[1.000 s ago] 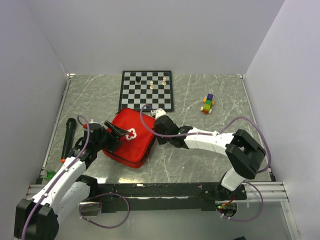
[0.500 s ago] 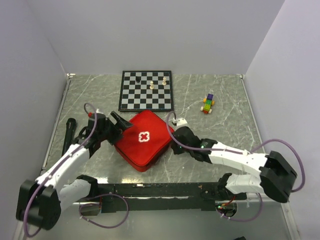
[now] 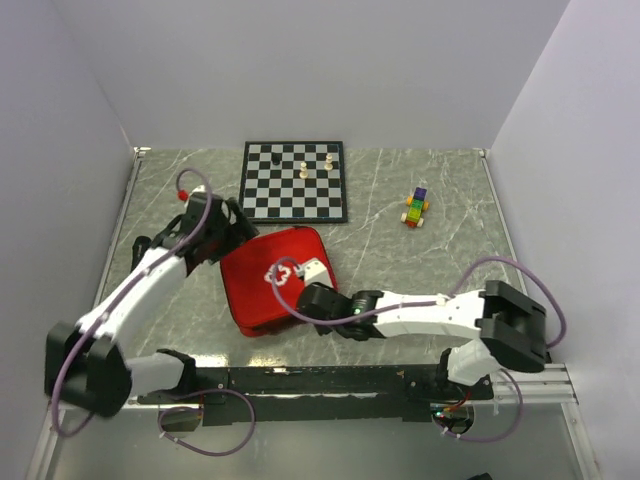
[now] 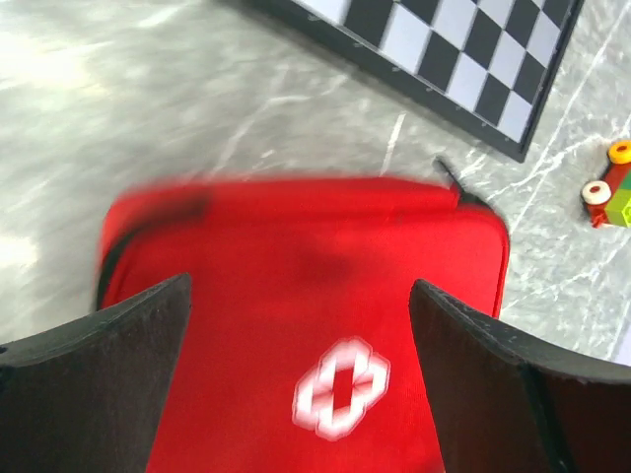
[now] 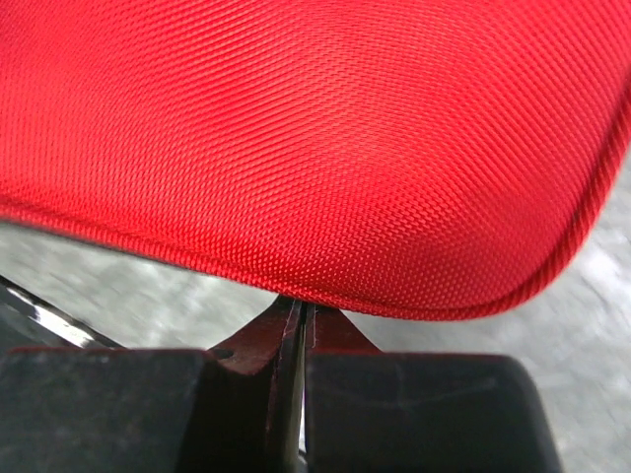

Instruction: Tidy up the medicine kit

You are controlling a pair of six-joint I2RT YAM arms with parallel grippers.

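The medicine kit (image 3: 258, 292) lies closed on the table, red with a white cross (image 3: 283, 272) on top. My left gripper (image 3: 228, 240) hovers at its far left corner. In the left wrist view it (image 4: 299, 286) is open, the fingers wide apart above the kit (image 4: 296, 227), with the cross (image 4: 340, 387) between them. My right gripper (image 3: 308, 300) is at the kit's near right edge. In the right wrist view it (image 5: 301, 310) is shut, the tips pinched right under the kit's rim (image 5: 315, 128). They pinch nothing.
A black-and-white chessboard (image 3: 292, 180) with a few pieces lies just behind the kit, also in the left wrist view (image 4: 463, 49). A small coloured block toy (image 3: 416, 208) sits at the right. A black stick-like object (image 3: 141, 245) lies at the left, partly behind my left arm.
The kit has turned and slid. My right gripper travelled from the kit's far corner round to its near right edge. My left gripper moved from the near left side to the far left corner.
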